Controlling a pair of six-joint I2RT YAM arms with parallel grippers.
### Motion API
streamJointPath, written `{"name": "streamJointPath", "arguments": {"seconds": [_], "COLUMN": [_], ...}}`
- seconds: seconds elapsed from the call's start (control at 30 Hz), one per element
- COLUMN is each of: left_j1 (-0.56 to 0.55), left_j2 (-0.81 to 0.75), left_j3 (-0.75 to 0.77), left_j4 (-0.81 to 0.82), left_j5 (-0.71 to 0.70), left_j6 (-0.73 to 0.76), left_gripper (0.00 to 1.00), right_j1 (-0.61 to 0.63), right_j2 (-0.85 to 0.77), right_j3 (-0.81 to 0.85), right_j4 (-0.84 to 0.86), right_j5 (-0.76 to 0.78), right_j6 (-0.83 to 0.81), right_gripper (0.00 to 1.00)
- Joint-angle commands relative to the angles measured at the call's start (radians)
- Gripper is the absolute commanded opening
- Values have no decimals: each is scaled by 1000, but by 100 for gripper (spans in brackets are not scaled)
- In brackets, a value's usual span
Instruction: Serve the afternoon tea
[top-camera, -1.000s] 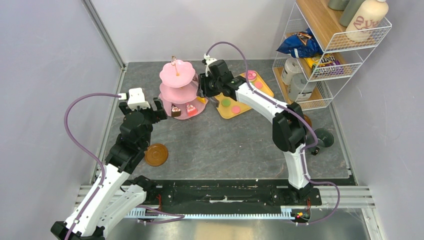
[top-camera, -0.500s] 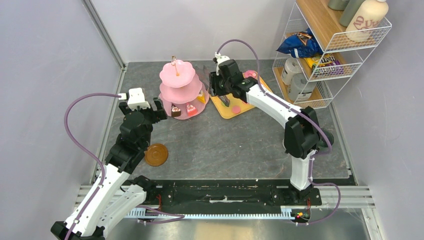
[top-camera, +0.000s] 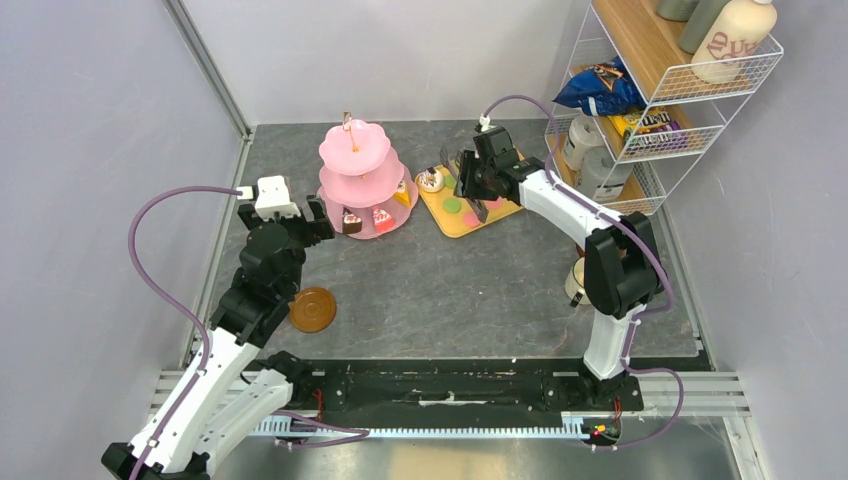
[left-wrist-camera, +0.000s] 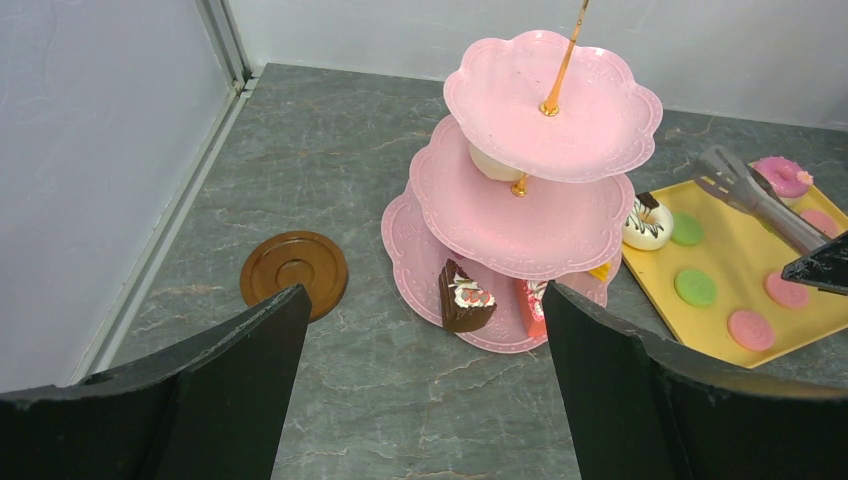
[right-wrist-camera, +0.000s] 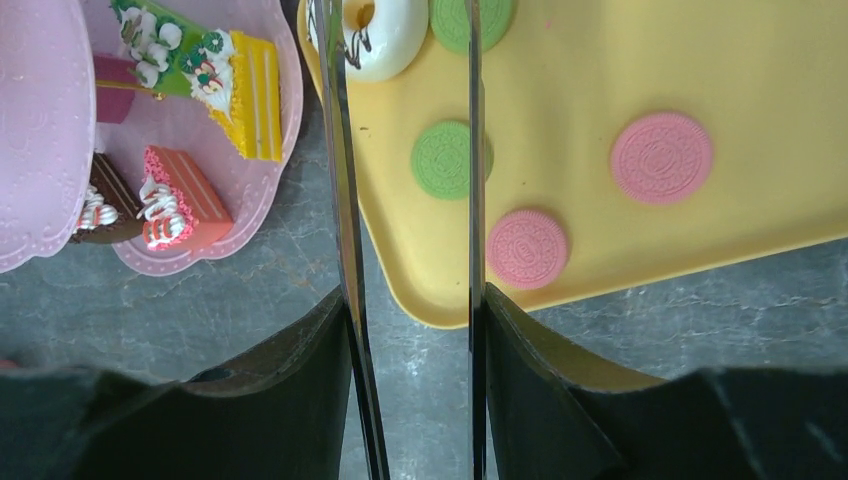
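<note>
Grey stone-look surface (top-camera: 440, 290), walled on three sides. The pink three-tier stand (top-camera: 355, 185) is upright at back centre-left. Its top tier is bare, and a pale round item on the middle tier is half hidden, so I cannot tell what it is. The bottom tier carries cake wedges: chocolate wedge (left-wrist-camera: 463, 297) at the front, red wedge (left-wrist-camera: 530, 302) just beside it, yellow wedge (right-wrist-camera: 245, 95) on the side facing the tray.

The yellow tray (top-camera: 445, 222) lies just right of the stand; whether its corner touches the bottom tier I cannot tell. On it are a white donut (left-wrist-camera: 645, 225) with dark drizzle at the end nearest the stand and a pink donut (left-wrist-camera: 782, 176) at the far corner. Green macarons (right-wrist-camera: 445, 160) and pink macarons (right-wrist-camera: 661, 157) lie flat across the middle.

The right gripper (right-wrist-camera: 412, 310) hangs over the tray, fingers clamped on metal tongs (right-wrist-camera: 343, 200). The two blades run parallel with a gap between, tips toward the white donut. From the wrist, one green macaron shows in that gap, lying on the tray. Blade height above it is unclear.

The left gripper (left-wrist-camera: 422, 292) is held high at the stand's front-left, facing it, fingers spread wide apart and clear of the stand.

A brown saucer (top-camera: 312, 309) lies flat on the surface near the left arm, apart from the stand.

A wire shelf (top-camera: 740, 70) stands at the right wall
</note>
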Motion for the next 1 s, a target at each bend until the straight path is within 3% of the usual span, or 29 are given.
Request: {"name": "streamJointPath", "arguments": {"seconds": [0.0, 0.7, 0.97], "left_j1": [4, 4, 4], "left_j2": [-4, -11, -12], "left_j3": [1, 1, 1], "left_j4": [42, 43, 42], "left_j5": [3, 0, 0], "left_j6": [-28, -26, -26], "left_gripper": [94, 94, 94], "right_j1": [0, 1, 1], "right_j2": [-37, -7, 11], "right_j3": [-19, -144, -146], "right_j4": [5, 174, 168], "right_j5": [-53, -202, -194], "right_j6": [89, 405, 442], "right_gripper": [54, 57, 57]}}
